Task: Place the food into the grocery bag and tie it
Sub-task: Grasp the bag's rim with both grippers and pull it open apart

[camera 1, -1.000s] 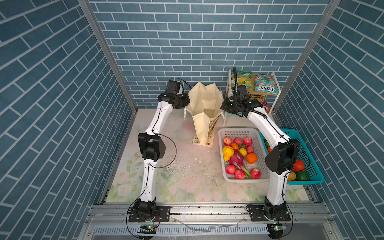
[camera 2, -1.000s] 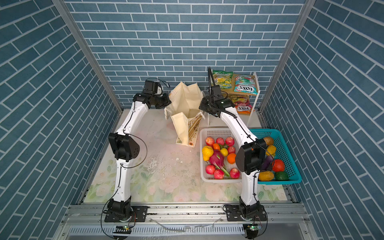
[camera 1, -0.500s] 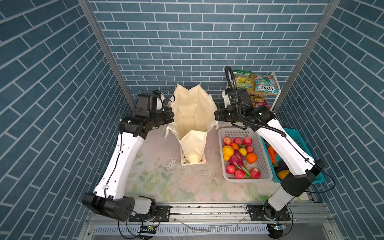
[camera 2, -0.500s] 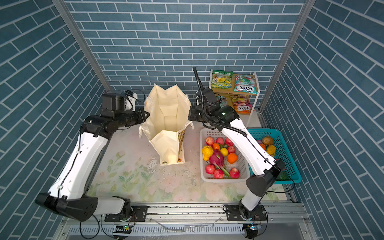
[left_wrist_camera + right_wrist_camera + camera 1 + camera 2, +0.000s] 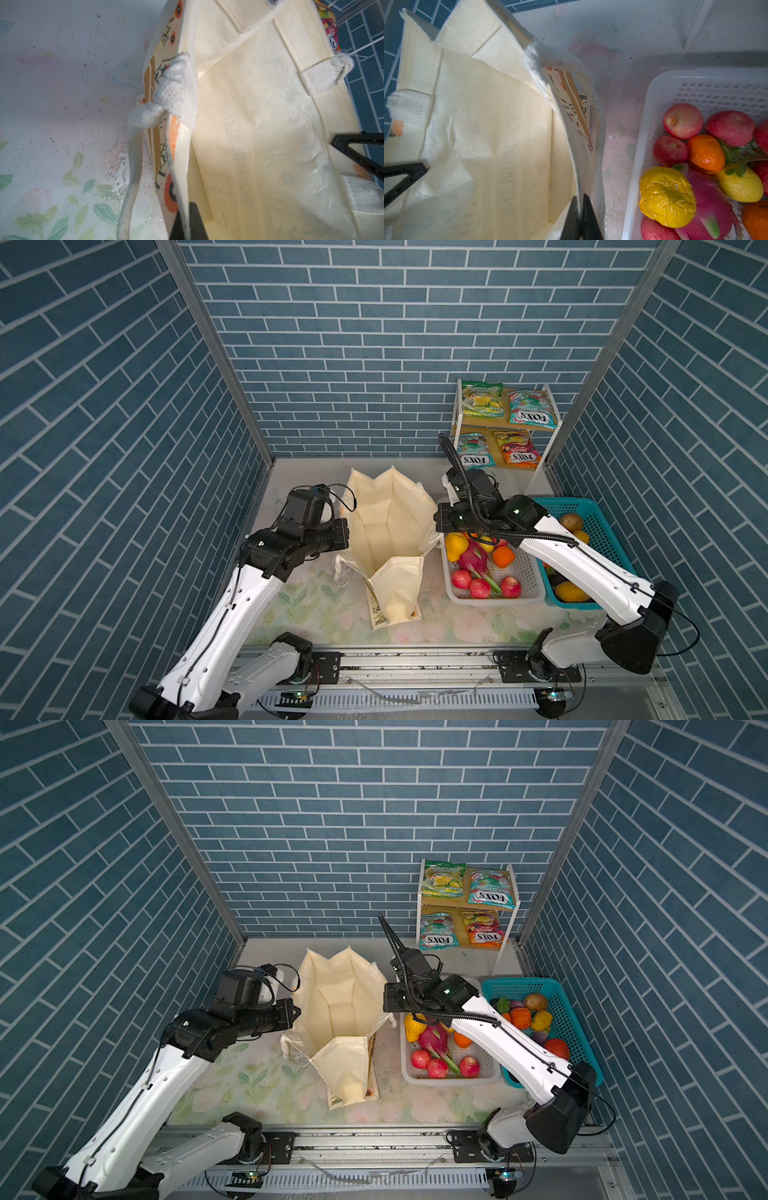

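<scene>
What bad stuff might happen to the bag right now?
The left end effector and right end effector pinch only the thin rim of the grocery bag; the cloth may slip free and the bag slump.
The right arm hangs over the white basket; it might knock the fruit.

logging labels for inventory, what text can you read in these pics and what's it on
"FOX'S": teal top-shelf packet, upside down in both top views.
"FOX'S": teal lower-shelf packet, upside down too.
"FOX'S": red-orange lower-shelf packet, upside down too.
Yellow-green top-shelf packet: print too small to read.
Grocery bag: faint mirrored lettering shows through its wall, seems to start "BON"; the rest is unclear.
</scene>
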Controlling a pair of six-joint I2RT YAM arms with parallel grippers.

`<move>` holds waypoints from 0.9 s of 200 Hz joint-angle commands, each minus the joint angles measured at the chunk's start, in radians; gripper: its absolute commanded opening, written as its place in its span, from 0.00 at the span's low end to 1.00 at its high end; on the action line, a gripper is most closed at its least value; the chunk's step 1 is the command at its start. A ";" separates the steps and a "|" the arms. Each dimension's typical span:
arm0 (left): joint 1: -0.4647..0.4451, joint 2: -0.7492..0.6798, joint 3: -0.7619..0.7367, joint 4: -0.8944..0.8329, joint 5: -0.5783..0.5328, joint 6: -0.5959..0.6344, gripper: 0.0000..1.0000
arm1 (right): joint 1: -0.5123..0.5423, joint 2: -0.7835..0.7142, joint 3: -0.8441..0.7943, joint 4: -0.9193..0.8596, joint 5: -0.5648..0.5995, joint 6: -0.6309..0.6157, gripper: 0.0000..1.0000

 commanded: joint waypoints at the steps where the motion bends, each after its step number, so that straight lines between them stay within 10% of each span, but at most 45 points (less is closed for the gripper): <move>1: -0.025 -0.011 -0.018 0.001 -0.037 -0.014 0.09 | 0.002 -0.058 -0.041 0.071 0.036 0.035 0.00; 46: -0.030 0.005 -0.019 0.001 -0.063 -0.017 0.33 | 0.003 -0.073 -0.105 0.087 0.007 0.038 0.03; 76: -0.029 0.016 0.003 -0.014 -0.068 -0.014 0.37 | 0.002 -0.073 -0.100 0.077 0.009 0.030 0.32; 111: -0.030 0.017 0.039 -0.041 -0.067 -0.005 0.31 | 0.003 -0.051 -0.059 0.047 0.024 0.001 0.37; 180: -0.029 0.084 0.102 -0.067 -0.041 0.034 0.00 | 0.003 -0.033 -0.019 0.034 0.039 0.014 0.00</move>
